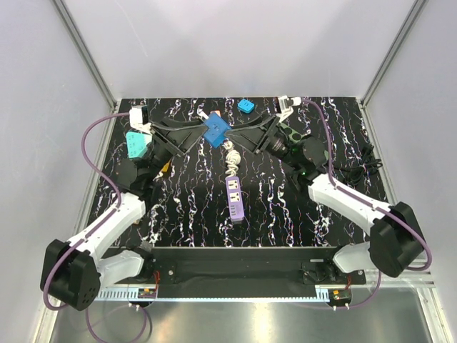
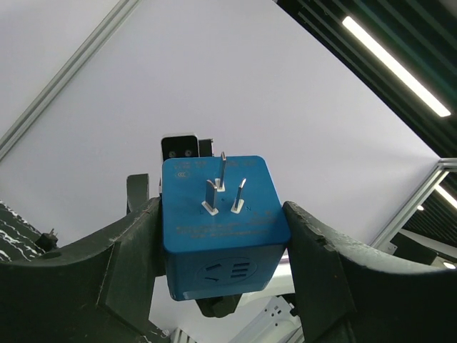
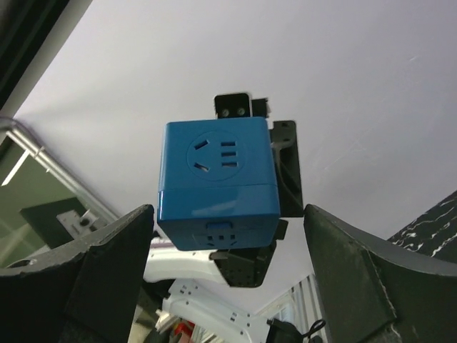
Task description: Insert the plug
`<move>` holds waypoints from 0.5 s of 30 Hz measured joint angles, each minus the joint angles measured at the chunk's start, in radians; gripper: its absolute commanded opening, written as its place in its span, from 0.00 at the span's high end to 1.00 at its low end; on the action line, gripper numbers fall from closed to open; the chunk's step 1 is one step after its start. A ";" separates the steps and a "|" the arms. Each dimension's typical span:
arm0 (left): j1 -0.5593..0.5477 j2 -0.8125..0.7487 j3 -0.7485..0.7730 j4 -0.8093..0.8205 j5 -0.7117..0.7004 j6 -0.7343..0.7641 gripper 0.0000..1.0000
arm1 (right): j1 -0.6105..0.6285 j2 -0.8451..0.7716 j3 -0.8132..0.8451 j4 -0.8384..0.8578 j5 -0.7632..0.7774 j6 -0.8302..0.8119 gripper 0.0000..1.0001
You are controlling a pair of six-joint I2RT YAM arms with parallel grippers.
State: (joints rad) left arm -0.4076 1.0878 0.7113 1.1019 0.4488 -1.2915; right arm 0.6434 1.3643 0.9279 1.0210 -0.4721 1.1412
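While your L hand (image 2: 223, 246) pinches the blue plug (image 2: 218, 214) up high, R hand (image 3: 228, 239) is spread either side, prob. to take it for the strip (image 1: 235, 198).

1. Table (image 1: 285, 214): black top with white marble-like veining.
2. Purple rectangular power strip (image 1: 235, 199): flat, near centre.
3. Bunched white cord (image 1: 230, 153): at the strip's far end.
4. Small blue square block (image 1: 247, 106): near the far edge.
5. Teal plastic block (image 1: 136, 145): left side.

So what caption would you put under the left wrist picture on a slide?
The left claw grips a blue cube plug by its sides, its three metal prongs facing the camera.
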 measured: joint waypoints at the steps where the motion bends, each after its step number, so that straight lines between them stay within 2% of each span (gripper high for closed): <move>1: -0.001 0.007 0.000 0.010 0.000 -0.005 1.00 | 0.001 0.011 0.009 0.014 -0.015 0.009 0.10; 9: -0.006 0.042 -0.033 0.089 0.006 -0.055 1.00 | 0.013 0.063 0.024 0.114 -0.073 0.076 0.14; 12: -0.011 0.051 -0.038 0.115 0.006 -0.075 1.00 | 0.013 0.063 0.023 0.107 -0.079 0.064 0.49; 13: -0.014 0.051 -0.038 0.122 0.004 -0.072 1.00 | 0.012 0.063 0.022 0.108 -0.079 0.059 0.65; 14: -0.014 0.051 -0.038 0.124 0.005 -0.076 1.00 | 0.011 0.061 0.022 0.108 -0.079 0.047 0.71; 15: -0.014 0.053 -0.039 0.125 0.005 -0.073 0.96 | 0.011 0.060 0.021 0.105 -0.079 0.043 0.77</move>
State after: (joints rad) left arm -0.4221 1.1404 0.6724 1.2266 0.4538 -1.3647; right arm 0.6540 1.4246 0.9489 1.1255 -0.5510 1.1843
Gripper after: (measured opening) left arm 0.670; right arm 0.651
